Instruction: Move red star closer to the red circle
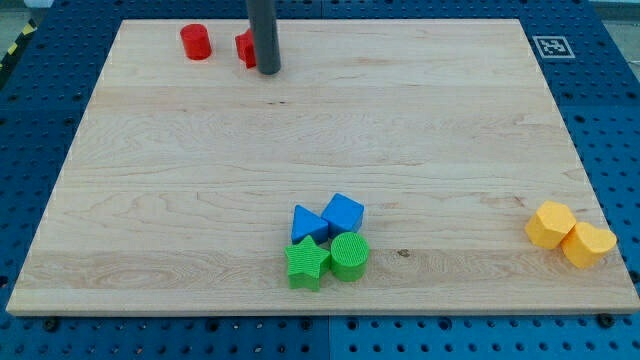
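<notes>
Red star (244,47): found near the upper left of the frame, close to the table's top edge; only its left part is seen, the rest being hidden behind the rod.

Tip (269,71): set down just right of the red star, touching or almost touching it; which cannot be told. No hand is fitted, so nothing is held.

Red circle (196,42): placed just left of the red star, a narrow strip of bare wood being seen between them.

Blue triangle (306,223) and blue cube (343,213): grouped at lower centre, side by side.

Green star (308,262) and green circle (350,256): set directly below the blue pair, pressed against them.

Two yellow blocks (570,235): kept at the lower right, touching each other; shapes not clearly made out.

Table (320,140): a pale wooden board, resting on a blue perforated base (610,110); a black-and-white marker (551,46) is seen at its upper right corner.
</notes>
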You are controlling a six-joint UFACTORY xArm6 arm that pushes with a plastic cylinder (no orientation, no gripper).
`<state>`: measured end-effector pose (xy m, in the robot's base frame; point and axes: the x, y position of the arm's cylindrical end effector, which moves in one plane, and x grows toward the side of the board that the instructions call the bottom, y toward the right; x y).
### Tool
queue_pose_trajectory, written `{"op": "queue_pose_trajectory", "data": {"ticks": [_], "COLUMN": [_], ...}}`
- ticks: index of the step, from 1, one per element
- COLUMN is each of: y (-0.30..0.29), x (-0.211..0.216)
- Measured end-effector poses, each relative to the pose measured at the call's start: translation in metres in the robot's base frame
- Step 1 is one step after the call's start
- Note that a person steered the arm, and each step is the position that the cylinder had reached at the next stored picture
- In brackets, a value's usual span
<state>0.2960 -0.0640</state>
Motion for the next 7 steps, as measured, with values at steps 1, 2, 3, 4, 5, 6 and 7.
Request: {"op": "queue_pose_trajectory", "data": {"ticks": [1, 2, 3, 4, 5, 6, 7], "y": [0.017, -0.007, -0.022, -0.020, -0.025, -0.028, -0.028], "x": [-0.023, -0.018, -0.023, -0.012, 0.008, -0.020, -0.023]}}
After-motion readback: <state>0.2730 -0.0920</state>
